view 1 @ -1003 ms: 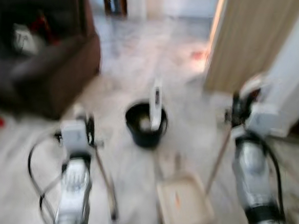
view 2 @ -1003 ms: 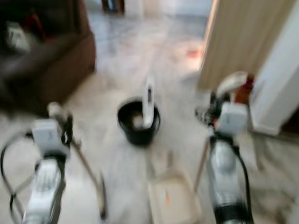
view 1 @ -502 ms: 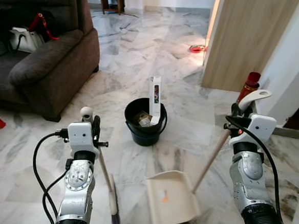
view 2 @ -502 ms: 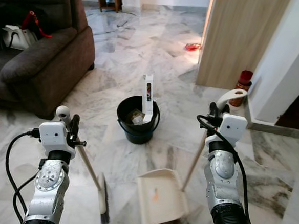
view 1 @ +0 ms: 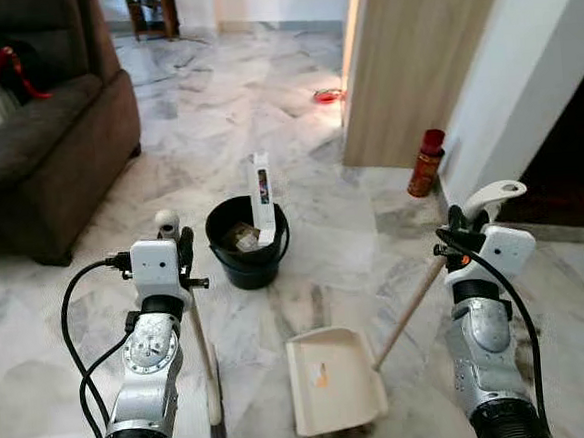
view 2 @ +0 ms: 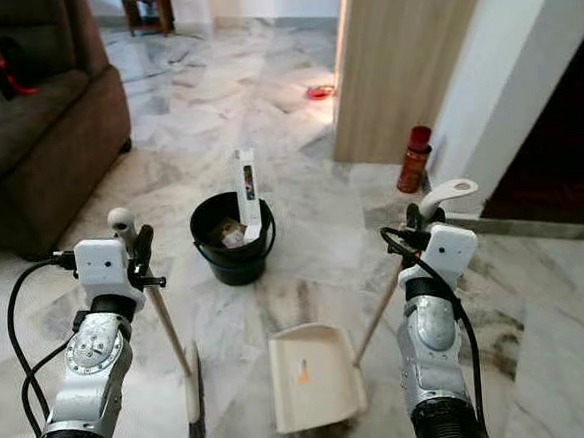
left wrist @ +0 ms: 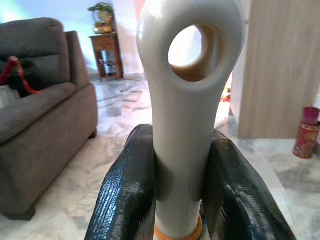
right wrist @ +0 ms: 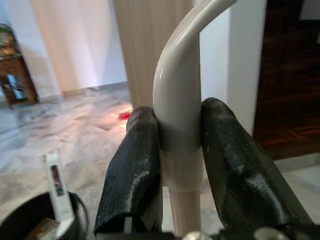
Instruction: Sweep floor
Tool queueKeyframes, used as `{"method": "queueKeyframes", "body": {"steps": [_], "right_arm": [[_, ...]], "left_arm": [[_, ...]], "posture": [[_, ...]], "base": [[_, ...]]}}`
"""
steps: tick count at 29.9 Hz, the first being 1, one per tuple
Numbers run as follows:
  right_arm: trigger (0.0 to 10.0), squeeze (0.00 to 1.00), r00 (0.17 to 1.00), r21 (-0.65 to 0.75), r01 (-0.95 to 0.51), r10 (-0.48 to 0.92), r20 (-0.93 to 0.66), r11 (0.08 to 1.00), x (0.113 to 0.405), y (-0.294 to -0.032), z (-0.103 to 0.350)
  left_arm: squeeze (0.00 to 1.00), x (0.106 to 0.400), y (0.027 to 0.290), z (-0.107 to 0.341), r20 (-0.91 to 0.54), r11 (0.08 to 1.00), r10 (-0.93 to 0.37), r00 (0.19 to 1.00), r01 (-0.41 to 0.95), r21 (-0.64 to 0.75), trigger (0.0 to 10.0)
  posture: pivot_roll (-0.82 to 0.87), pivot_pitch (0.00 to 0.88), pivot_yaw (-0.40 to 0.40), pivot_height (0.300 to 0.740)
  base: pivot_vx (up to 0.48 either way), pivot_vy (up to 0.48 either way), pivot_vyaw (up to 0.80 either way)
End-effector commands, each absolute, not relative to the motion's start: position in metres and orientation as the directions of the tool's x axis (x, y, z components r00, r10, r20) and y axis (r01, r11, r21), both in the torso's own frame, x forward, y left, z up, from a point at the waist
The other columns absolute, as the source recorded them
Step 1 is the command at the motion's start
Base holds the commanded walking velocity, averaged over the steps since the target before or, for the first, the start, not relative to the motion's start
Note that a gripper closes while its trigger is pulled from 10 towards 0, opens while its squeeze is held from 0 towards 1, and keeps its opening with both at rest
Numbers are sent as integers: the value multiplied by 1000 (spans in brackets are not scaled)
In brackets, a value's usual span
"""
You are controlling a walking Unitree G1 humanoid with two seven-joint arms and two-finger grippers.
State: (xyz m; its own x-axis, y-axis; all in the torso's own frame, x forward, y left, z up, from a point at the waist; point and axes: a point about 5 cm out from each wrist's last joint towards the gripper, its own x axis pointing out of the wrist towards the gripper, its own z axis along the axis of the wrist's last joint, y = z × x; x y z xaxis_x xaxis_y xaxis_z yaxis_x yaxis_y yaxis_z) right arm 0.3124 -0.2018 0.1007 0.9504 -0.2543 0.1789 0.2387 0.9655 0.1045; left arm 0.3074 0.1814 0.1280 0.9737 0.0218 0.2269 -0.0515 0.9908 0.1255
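Bucket ahead at centre, dustpan before it, broom left, sofa far left

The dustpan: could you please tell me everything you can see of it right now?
The dustpan is cream-coloured, seemingly plastic, with a flat tray and low raised walls. It lies on the marble floor between the arms, with a small orange speck on the tray. A long wooden-looking handle slants up from its rear to a curved cream grip, on which the right gripper has its jaws shut. The black bucket stands apart beyond it.
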Motion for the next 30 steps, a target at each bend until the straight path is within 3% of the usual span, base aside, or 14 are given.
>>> {"method": "queueKeyframes", "body": {"steps": [1,26,30], "right_arm": [[10000,0,942,96,245,-260,212,965,314,-204,107],[10000,0,946,78,249,-259,195,965,315,-205,103],[10000,0,947,76,246,-256,194,966,315,-204,102]], "left_arm": [[0,310,181,134,256,989,8,967,-46,144,10000],[0,311,181,131,240,983,10,971,-53,174,10000],[0,311,181,131,240,983,4,971,-48,178,10000]], "posture": [[120,26,-63,740],[119,27,-67,740],[118,30,-67,740]], "base": [[0,0,-800],[0,-33,-800],[0,-480,-800]]}}
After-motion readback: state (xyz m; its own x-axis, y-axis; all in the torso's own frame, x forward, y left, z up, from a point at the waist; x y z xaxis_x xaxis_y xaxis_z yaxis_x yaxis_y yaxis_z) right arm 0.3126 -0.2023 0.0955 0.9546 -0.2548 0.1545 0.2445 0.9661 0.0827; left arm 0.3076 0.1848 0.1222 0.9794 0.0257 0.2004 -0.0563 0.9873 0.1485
